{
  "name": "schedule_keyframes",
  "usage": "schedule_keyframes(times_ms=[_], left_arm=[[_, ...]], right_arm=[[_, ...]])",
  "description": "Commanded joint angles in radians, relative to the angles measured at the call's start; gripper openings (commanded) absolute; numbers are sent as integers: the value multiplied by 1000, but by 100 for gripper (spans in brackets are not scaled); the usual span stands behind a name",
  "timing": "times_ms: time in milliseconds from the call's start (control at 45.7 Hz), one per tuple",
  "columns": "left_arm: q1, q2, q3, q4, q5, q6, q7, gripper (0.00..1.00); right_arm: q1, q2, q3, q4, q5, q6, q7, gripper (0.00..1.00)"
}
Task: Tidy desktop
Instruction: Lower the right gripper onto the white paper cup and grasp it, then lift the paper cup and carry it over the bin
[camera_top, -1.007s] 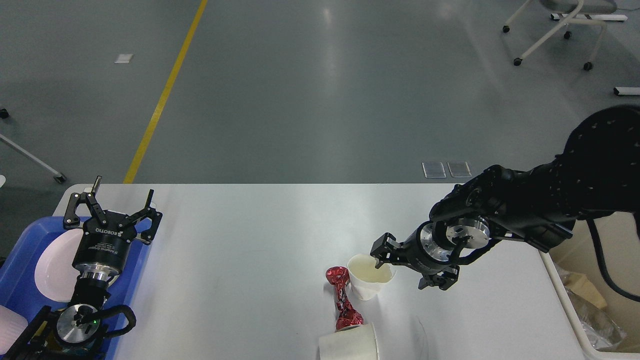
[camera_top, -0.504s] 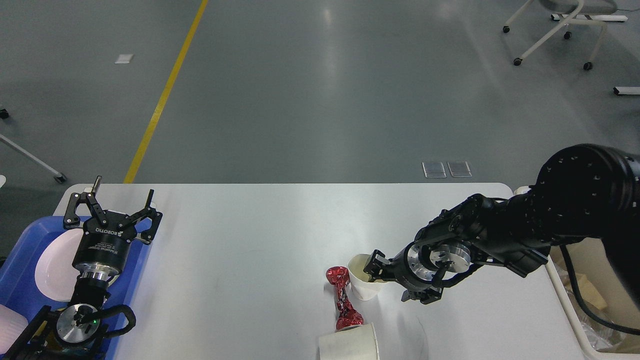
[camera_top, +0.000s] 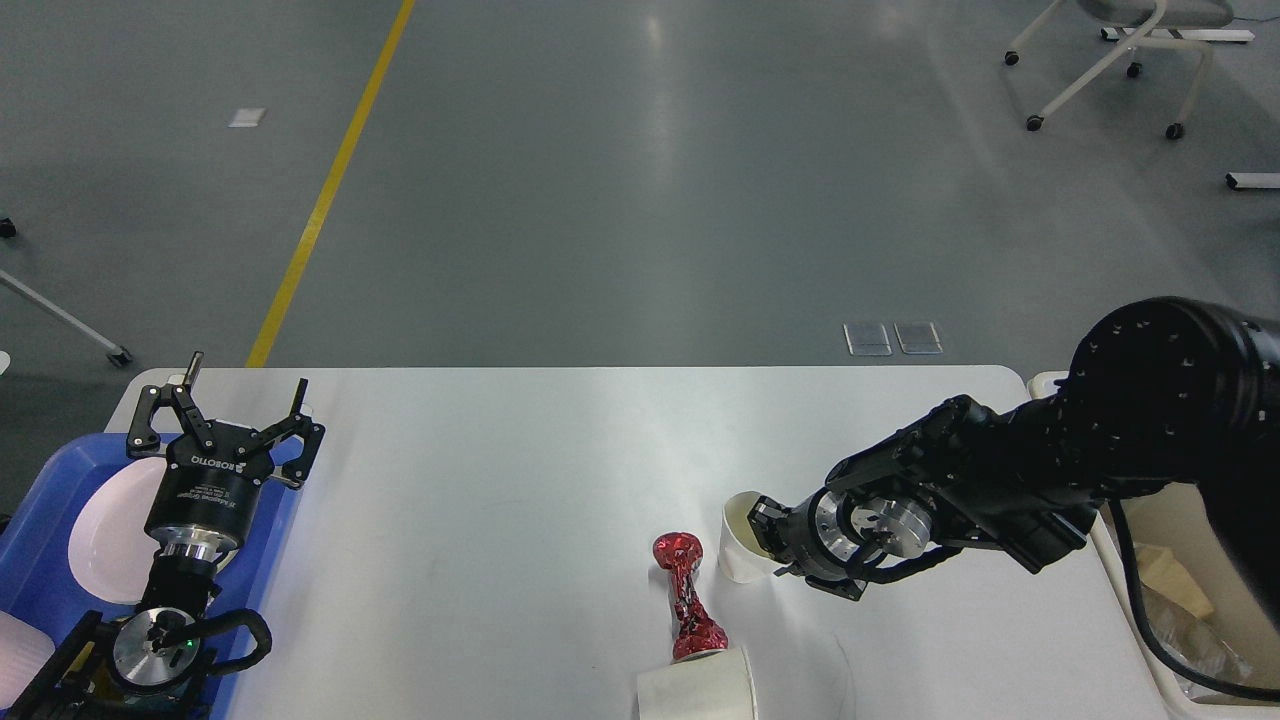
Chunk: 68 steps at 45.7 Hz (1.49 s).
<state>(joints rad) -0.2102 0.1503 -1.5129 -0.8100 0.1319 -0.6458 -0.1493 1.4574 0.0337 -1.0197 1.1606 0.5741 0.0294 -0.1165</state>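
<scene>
The white desktop (camera_top: 500, 480) fills the lower half of the head view. A white paper cup (camera_top: 735, 555) stands slightly tilted near its front middle. My right gripper (camera_top: 768, 530) comes in from the right and is shut on the cup's rim, one finger inside the cup. A crumpled red foil wrapper (camera_top: 686, 600) lies just left of the cup, apart from it. My left gripper (camera_top: 247, 378) is open and empty, pointing up above the left end of the desktop.
A blue tray (camera_top: 50, 470) with a white plate (camera_top: 105, 530) sits at the left edge under my left arm. Another white paper cup (camera_top: 700, 688) lies at the front edge. A cream bin (camera_top: 1165, 640) holding scraps stands off the right end.
My right gripper moved down and left into the cup, closed on its rim, and the cup has shifted slightly right and tilted. The left arm has not moved.
</scene>
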Motion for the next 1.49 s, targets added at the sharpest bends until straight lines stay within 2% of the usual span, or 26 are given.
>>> schedule_keyframes(times_ms=[0, 329, 591, 701, 920, 1029, 1248, 1467], left_arm=[[0, 0, -1, 0, 0, 0, 1, 96], [0, 0, 0, 0, 0, 0, 1, 96], [0, 0, 0, 0, 0, 0, 1, 96], [0, 0, 0, 0, 0, 0, 1, 96], [0, 0, -1, 0, 0, 0, 1, 96], [0, 0, -1, 0, 0, 0, 1, 96], [0, 0, -1, 0, 0, 0, 1, 96], [0, 0, -1, 0, 0, 0, -1, 96]], right_arm=[[1, 0, 0, 2, 9, -12, 0, 0], [40, -15, -3, 19, 6, 7, -2, 0], [337, -152, -88, 235, -25, 125, -3, 0], [503, -187, -178, 292, -134, 260, 0, 0], [699, -281, -238, 313, -370, 596, 0, 0], [810, -308, -298, 353, -459, 676, 0, 0], [1017, -377, -375, 468, -474, 701, -2, 0], [1037, -422, -390, 490, -464, 676, -2, 0]])
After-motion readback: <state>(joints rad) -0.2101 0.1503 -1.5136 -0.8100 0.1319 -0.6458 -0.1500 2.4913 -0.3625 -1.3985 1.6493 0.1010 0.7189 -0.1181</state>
